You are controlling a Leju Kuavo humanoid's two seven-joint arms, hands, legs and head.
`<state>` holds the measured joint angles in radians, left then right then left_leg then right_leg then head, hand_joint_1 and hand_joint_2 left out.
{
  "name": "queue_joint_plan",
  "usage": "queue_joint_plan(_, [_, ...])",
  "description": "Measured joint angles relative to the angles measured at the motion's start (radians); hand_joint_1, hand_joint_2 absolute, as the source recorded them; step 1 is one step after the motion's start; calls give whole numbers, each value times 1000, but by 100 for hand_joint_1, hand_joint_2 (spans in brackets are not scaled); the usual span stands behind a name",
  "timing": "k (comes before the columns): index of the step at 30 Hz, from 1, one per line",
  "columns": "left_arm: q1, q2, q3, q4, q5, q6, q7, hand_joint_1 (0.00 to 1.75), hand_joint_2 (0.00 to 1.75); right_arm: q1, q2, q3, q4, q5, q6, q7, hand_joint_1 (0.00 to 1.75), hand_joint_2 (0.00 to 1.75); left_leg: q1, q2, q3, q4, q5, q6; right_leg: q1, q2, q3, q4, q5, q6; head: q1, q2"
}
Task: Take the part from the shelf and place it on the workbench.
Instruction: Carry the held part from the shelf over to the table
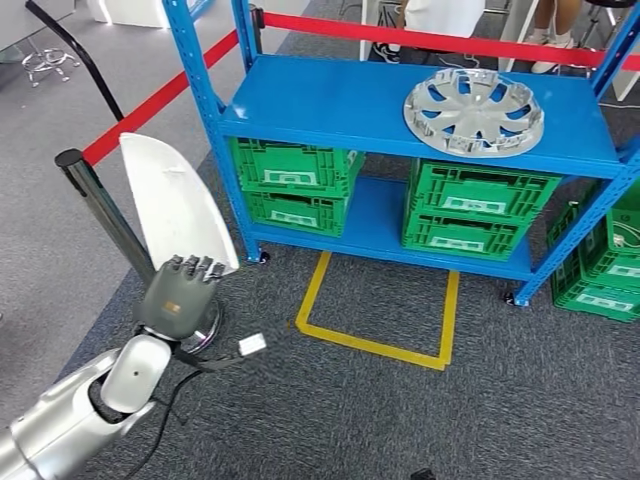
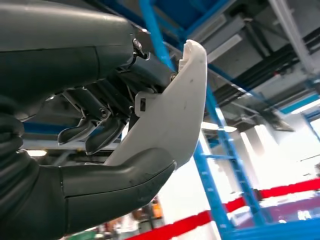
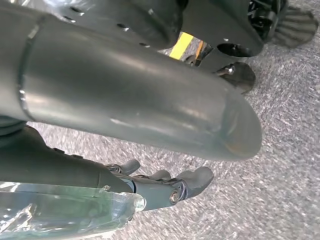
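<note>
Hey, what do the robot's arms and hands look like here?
The left arm is glossy silver with rounded shells, and a black cable loops beside its wrist. The left hand has a grey back and darker fingers. The right hand has a thick grey thumb and dark fingers.

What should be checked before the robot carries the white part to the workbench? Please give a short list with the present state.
1. Left hand holds the white part: ok; thumb and fingers clamp it in the left wrist view.
2. Part is clear of the blue shelf: ok.
3. Part is clear of the barrier post: cannot tell; they stand close.
4. Right hand is free: ok; fingers apart above the carpet.
5. Workbench location: cannot tell.
</note>
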<state>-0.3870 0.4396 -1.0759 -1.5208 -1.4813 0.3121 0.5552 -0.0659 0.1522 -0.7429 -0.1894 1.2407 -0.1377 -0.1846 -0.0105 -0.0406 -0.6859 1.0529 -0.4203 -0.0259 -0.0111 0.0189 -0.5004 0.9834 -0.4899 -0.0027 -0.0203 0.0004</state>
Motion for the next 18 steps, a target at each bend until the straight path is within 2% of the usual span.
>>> queue_joint_plan(1, [3, 9, 0, 2, 0, 16, 6, 175, 175, 1, 0, 2, 0, 3, 2, 0, 0, 0, 4, 15, -25, 70, -46, -8, 0, -12, -6, 1, 7, -1, -5, 0])
queue_joint_plan(2, [7, 17, -1, 4, 0, 29, 11, 175, 175, 3, 0, 4, 0, 5, 3, 0, 0, 0, 8, 23, -47, 138, -79, -15, 0, -26, -13, 1, 12, 0, -6, 0])
queue_joint_plan(3, [12, 23, -2, 7, 0, 37, 15, 175, 175, 5, 0, 5, 0, 6, 4, 0, 0, 0, 14, 27, -57, 184, -92, -21, -1, -39, -19, 2, 16, 2, -7, 0])
queue_joint_plan(4, [18, 30, -3, 9, 0, 40, 17, 175, 175, 6, 1, 7, 0, 7, 4, 0, 0, 0, 19, 30, -49, 193, -87, -25, -2, -52, -24, 2, 18, 4, -7, 0])
queue_joint_plan(5, [23, 35, -4, 12, 0, 41, 18, 175, 175, 6, 1, 8, 0, 7, 5, 0, 0, 0, 23, 35, -20, 159, -65, -29, -3, -65, -27, 3, 20, 6, -7, 0])
queue_joint_plan(6, [26, 40, -3, 13, 0, 41, 19, 175, 175, 5, 1, 8, 0, 8, 5, 0, 0, 0, 27, 49, 25, 94, -37, -34, -5, -77, -28, 4, 21, 10, -7, 0])
queue_joint_plan(7, [26, 43, -3, 14, 0, 42, 19, 175, 175, 4, 2, 8, 0, 8, 5, 0, 0, 0, 27, 75, 72, 20, -16, -38, -3, -89, -29, 6, 20, 14, -9, 0])
queue_joint_plan(8, [26, 45, -3, 15, 0, 43, 19, 175, 175, 3, 2, 9, 0, 8, 5, 0, 0, 0, 25, 96, 107, -37, 0, -36, -1, -99, -32, 6, 20, 20, -10, 0])
queue_joint_plan(9, [26, 47, -2, 16, 0, 44, 19, 175, 175, 1, 2, 9, -1, 8, 5, 0, 0, 0, 23, 111, 126, -72, 4, -30, 2, -108, -32, 7, 19, 27, -11, 0])
queue_joint_plan(10, [27, 49, -3, 16, 0, 45, 20, 175, 175, 0, 2, 9, -1, 8, 5, -1, 0, 0, 20, 114, 129, -84, 3, -21, 5, -117, -31, 7, 20, 33, -11, 0])
queue_joint_plan(12, [31, 55, -3, 18, 0, 47, 20, 175, 175, -2, 3, 10, -1, 8, 5, -1, 0, 0, 19, 91, 119, -86, 5, 3, 4, -130, -28, 7, 19, 45, -9, 0])
queue_joint_plan(13, [32, 57, -3, 18, 0, 47, 20, 175, 175, -2, 3, 11, -1, 8, 5, -1, 0, 0, 19, 79, 115, -87, 8, 13, 2, -120, -34, 18, 9, 50, -7, 0])
queue_joint_plan(14, [32, 59, -3, 18, 0, 47, 20, 175, 175, -2, 3, 11, -1, 8, 5, -1, 0, 0, 20, 69, 113, -88, 12, 22, 0, -100, -48, 48, -12, 53, -4, 0])
queue_joint_plan(16, [32, 60, -3, 19, 0, 47, 21, 175, 175, 0, 3, 13, -1, 8, 5, -1, 0, 0, 18, 46, 106, -89, 17, 35, 0, -46, -107, 177, -79, 53, 2, 0])
queue_joint_plan(17, [33, 61, -4, 19, 0, 47, 23, 175, 175, 1, 3, 14, -1, 8, 5, -1, 0, 0, 15, 33, 103, -89, 19, 39, 2, -31, -143, 252, -109, 51, 3, 0])
queue_joint_plan(18, [35, 62, -5, 20, 0, 46, 25, 175, 175, 3, 3, 15, -1, 9, 5, 0, 0, 0, 12, 18, 100, -88, 21, 42, 4, -24, -169, 306, -123, 48, 4, 0])
